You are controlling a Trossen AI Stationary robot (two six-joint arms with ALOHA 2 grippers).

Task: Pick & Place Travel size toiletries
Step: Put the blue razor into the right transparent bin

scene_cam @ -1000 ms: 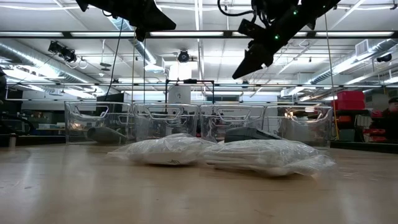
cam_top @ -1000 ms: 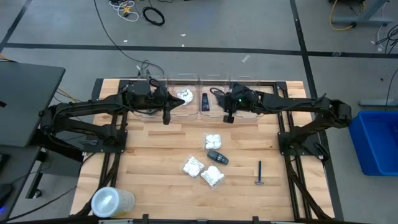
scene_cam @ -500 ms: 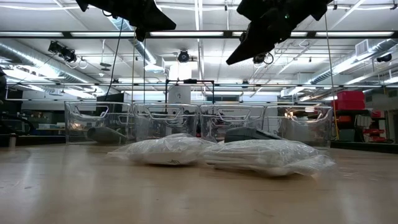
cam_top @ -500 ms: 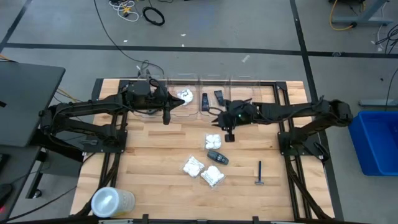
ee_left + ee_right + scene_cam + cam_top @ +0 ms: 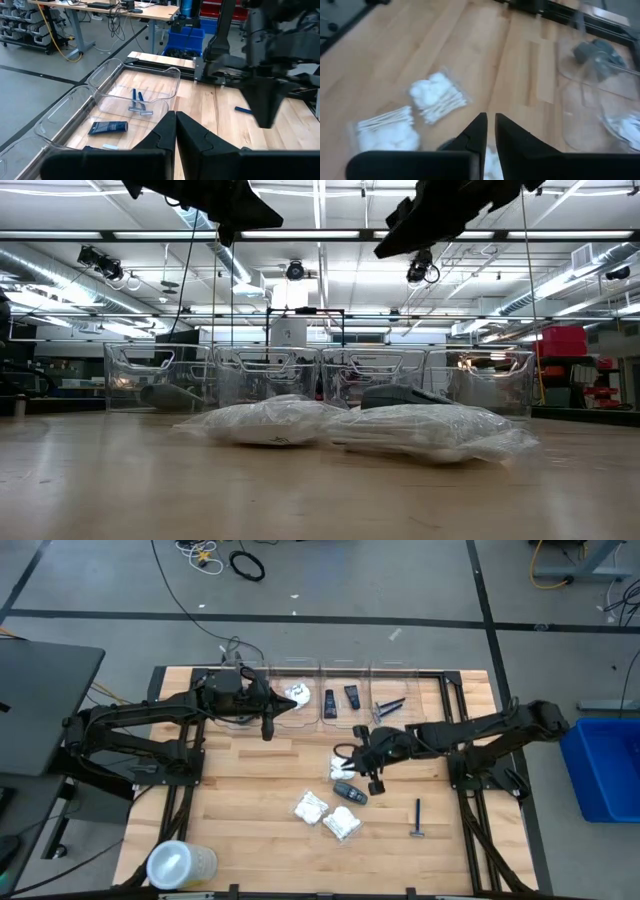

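Along the far edge of the table [image 5: 250, 765] stand four clear bins [image 5: 340, 700] in a row. From left to right they hold a dark grey oval case, partly hidden under the left arm, a white packet [image 5: 297, 693], two small black tubes [image 5: 329, 702] and two thin blue razors [image 5: 388, 706].

On the open wood, well apart from the bins, I count three white crinkly packets [image 5: 342, 766], one dark grey case [image 5: 350, 793] and one blue razor [image 5: 418, 818]. One packet lies just beyond the case, the other two lie nearer and to the left of it. The razor lies to the right, apart from the group. A large translucent round container [image 5: 180, 865] lies at the near left corner.

The left gripper [image 5: 267, 729] hangs near the left bins, with its fingers pressed together and nothing between them. The right gripper [image 5: 376, 783] is above the middle of the table, just beyond the dark case, and its fingers stand nearly together, empty.

One second ago the right gripper was over the third bin, which then showed only one tube. Now a second tube lies there, and the arm has moved toward the loose items. The left arm has not moved.
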